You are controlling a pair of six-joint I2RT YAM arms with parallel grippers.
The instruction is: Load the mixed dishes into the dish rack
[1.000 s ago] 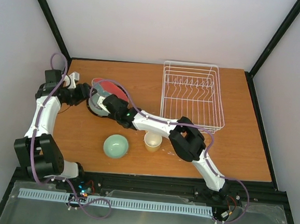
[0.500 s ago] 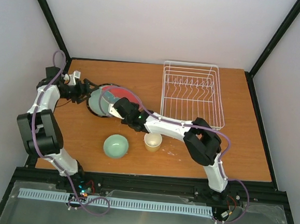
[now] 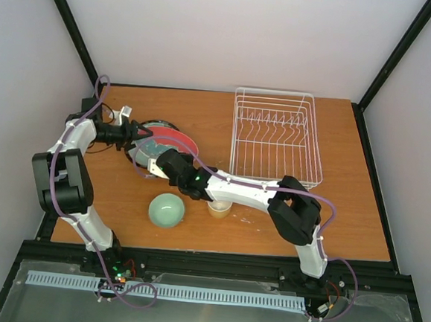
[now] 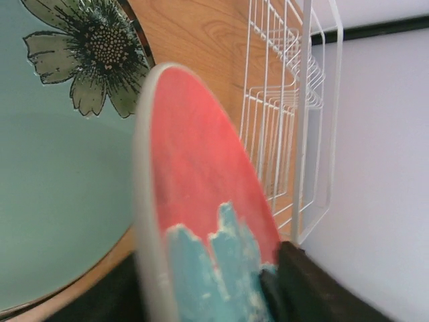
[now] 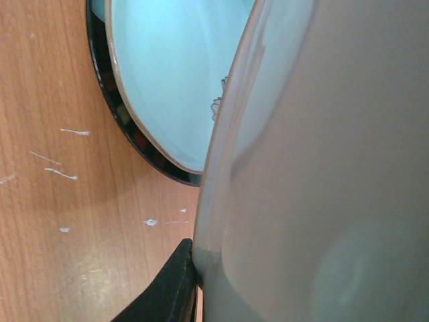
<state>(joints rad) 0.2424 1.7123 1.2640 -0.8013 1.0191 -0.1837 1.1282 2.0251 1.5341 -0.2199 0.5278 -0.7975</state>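
The red plate with a teal flower (image 3: pixel 171 138) stands tilted on edge over the plate stack at the table's left. My left gripper (image 3: pixel 139 134) is closing on its left rim; the left wrist view shows the red face (image 4: pixel 201 174) between my fingers. My right gripper (image 3: pixel 156 161) is at its near rim, one finger (image 5: pixel 171 285) against a pale grey surface (image 5: pixel 322 168) that looks like its underside. Under it lies the mint-green flower plate (image 3: pixel 148 149) (image 4: pixel 53 168) (image 5: pixel 174 74) on a dark-rimmed one. The white wire dish rack (image 3: pixel 277 136) stands empty at the back right.
The small mint-green bowl (image 3: pixel 167 209) and the cream-yellow mug (image 3: pixel 219 204) stand near the front, the mug partly under my right forearm. The rack's wires (image 4: pixel 301 134) are just beyond the red plate in the left wrist view. The wooden table (image 3: pixel 345 216) ends at black frame rails.
My left gripper has moved slightly right and is closing on the red plate's rim. My right gripper has drawn nearer and right, and the red plate has tipped up.
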